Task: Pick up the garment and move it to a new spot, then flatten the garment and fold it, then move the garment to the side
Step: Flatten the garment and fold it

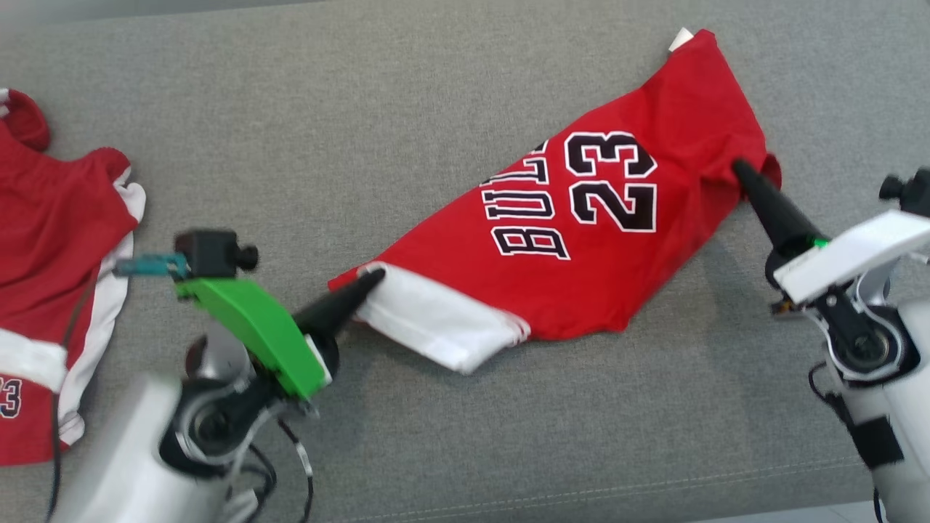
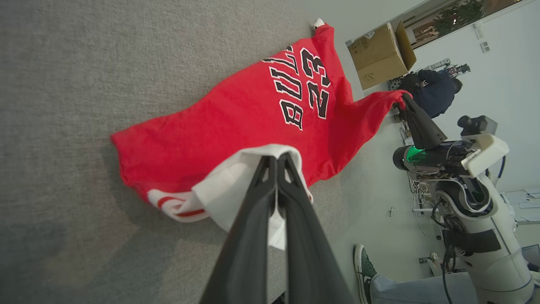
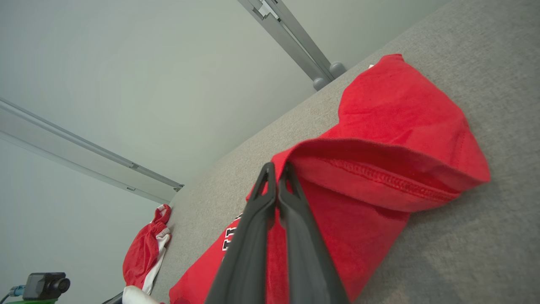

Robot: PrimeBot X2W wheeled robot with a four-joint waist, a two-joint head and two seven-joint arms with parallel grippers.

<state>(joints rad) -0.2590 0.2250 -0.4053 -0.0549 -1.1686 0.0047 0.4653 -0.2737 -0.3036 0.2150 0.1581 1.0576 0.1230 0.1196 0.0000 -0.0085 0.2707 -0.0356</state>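
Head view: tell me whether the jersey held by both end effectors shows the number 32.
No, the big black-and-white number printed on the red jersey reads 23.

I am counting two red jerseys lying on one grey worktop (image 1: 290, 109): the numbered jersey (image 1: 581, 261), stretching between the two pairs of fingers, and a second jersey (image 1: 51, 290), lying well apart beyond the left fingers (image 1: 372, 278). I am seeing two dark fingers in the left fingers and two in the right fingers (image 1: 740, 171), four in all. I am also counting two small black cameras, the left-arm camera (image 1: 214, 252) and the right-arm camera (image 1: 904, 187), one behind each pair. Past the right fingers, the left wrist view is giving me one cardboard box (image 2: 379, 57) and one shoe (image 2: 363, 268) of a person.
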